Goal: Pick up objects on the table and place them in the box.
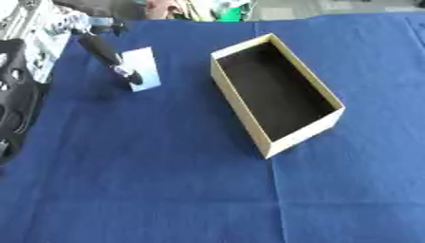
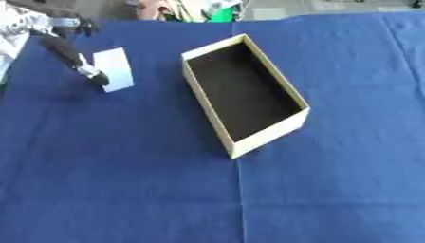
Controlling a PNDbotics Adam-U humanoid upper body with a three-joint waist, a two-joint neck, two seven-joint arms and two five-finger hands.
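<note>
A small white card-like object [image 1: 143,68] sits at the back left of the blue cloth. My left hand [image 1: 106,51], black with silver joints, reaches in from the upper left corner, and its tip overlaps the card's lower left corner. It does not grip the card. Right of the card is an open tan box [image 1: 236,102] with a dark inside. It lies askew and nothing shows in it. My right hand appears in neither view.
The blue cloth [image 1: 166,190] covers the whole table. A black part with holes [image 1: 15,99] runs along the left edge. White and coloured clutter [image 2: 199,9] lies beyond the table's far edge.
</note>
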